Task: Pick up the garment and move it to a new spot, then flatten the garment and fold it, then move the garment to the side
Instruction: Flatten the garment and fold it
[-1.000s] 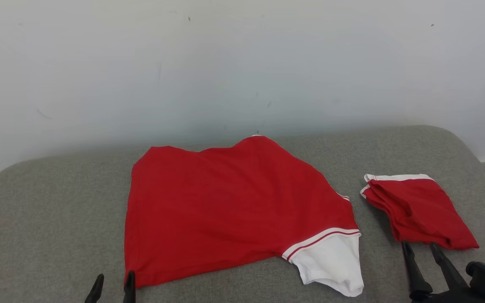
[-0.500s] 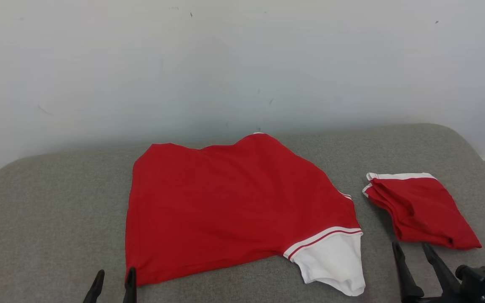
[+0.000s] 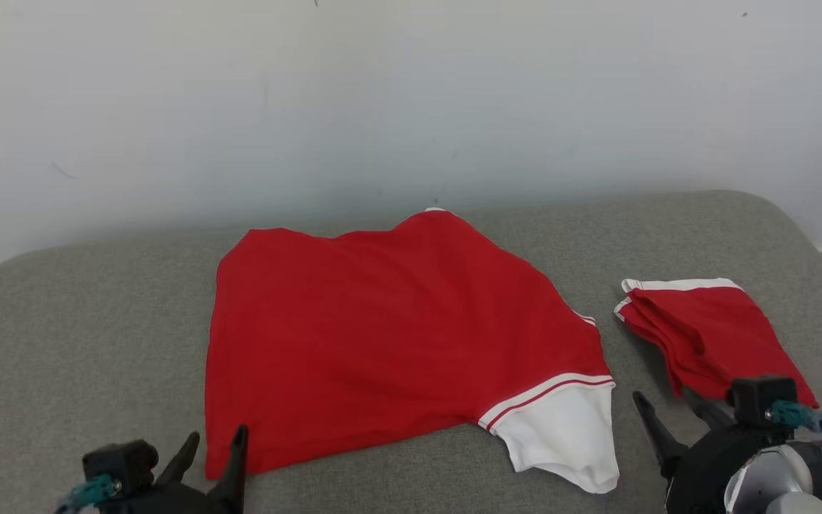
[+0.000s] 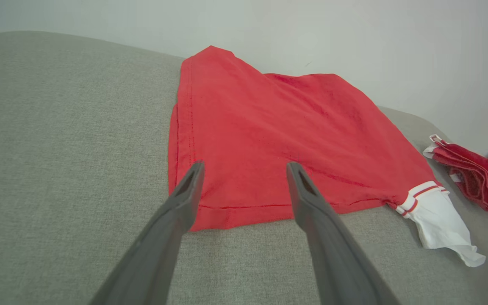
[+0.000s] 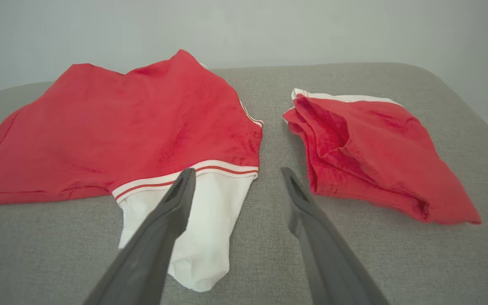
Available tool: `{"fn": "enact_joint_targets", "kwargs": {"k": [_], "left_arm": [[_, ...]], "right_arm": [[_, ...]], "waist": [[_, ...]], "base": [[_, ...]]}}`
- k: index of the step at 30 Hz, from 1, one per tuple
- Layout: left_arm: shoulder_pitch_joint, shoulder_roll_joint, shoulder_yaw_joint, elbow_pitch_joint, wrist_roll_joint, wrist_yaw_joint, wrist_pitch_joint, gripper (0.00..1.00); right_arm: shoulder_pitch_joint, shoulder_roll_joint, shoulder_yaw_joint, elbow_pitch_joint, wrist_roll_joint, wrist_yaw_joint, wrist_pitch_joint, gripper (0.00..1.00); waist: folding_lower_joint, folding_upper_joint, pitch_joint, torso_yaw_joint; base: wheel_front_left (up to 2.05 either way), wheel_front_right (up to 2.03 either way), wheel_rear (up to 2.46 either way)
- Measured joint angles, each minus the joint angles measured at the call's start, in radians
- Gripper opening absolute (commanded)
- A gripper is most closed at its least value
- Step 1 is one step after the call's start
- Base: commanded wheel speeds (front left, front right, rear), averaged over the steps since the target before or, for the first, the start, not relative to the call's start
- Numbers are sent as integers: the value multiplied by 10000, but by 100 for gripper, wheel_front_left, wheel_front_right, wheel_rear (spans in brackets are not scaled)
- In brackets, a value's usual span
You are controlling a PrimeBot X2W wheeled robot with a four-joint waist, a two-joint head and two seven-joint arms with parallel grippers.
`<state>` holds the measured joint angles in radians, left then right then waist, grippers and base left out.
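Surface: a grey padded surface [image 3: 83, 321] with rounded corners is set against a pale wall [image 3: 411, 107]; everything is carried by it.
Left gripper: the left gripper [image 3: 217, 437] is seen at the near edge, left of centre. Its fingers are spread wide and nothing is held between them. In the left wrist view the left gripper [image 4: 246, 167] is pointed over the garment's near left corner; whether the cloth is touched cannot be told.
Garment: the red garment [image 3: 382, 328] is laid out flat across the middle of the surface, its far edge near the wall, with only shallow wrinkles seen.
Sleeve: a white sleeve [image 3: 561, 435], joined by a red-and-white striped band, is stretched towards the near edge at the garment's near right corner.
Bundle: a folded red bundle [image 3: 711, 335] with white trim is placed near the right edge, apart from the garment.
Right gripper: the right gripper [image 3: 668, 400] is seen at the near right corner, fingers spread and empty. In the right wrist view the right gripper [image 5: 237, 171] is aimed at the gap between the sleeve and the bundle.
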<state>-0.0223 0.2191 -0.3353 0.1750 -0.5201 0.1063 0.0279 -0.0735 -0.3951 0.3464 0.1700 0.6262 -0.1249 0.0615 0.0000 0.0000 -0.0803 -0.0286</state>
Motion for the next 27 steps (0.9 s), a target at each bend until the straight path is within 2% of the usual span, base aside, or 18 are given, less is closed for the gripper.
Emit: {"fn": "enact_joint_targets", "kwargs": {"k": [7, 8, 11, 16, 21, 27], "left_arm": [[-876, -50, -6, 980, -54, 96, 1990, 100], [-1040, -71, 52, 1141, 33, 174, 2360, 100], [-1450, -188, 121, 1338, 209, 176, 2832, 100], [-1951, -587, 585, 1724, 825, 176, 3273, 100], [-2161, -755, 1204, 2203, 1603, 176, 3593, 100], [-2438, -1260, 1338, 2387, 2148, 176, 3954, 100]], "right_arm": [[-831, 2, 240, 355, 667, -25, 2182, 100], [-1023, 69, 347, 529, 905, -25, 2744, 100], [-1066, 307, 460, 698, 955, -25, 3363, 100], [-1164, 502, 514, 1012, 888, -25, 3963, 100], [-1407, 696, 476, 1193, 696, -25, 4240, 100], [-1629, 826, 184, 1233, 510, -25, 4334, 100]], "waist": [[1, 0, 394, -82], [1, 1, 512, -108], [0, 1, 693, -145], [1, 1, 1033, -157], [1, 1, 1385, -148], [2, 1, 1740, -73]], "base": [[0, 0, 0], [0, 0, 0], [0, 0, 0], [0, 0, 0], [0, 0, 0], [0, 0, 0]]}}
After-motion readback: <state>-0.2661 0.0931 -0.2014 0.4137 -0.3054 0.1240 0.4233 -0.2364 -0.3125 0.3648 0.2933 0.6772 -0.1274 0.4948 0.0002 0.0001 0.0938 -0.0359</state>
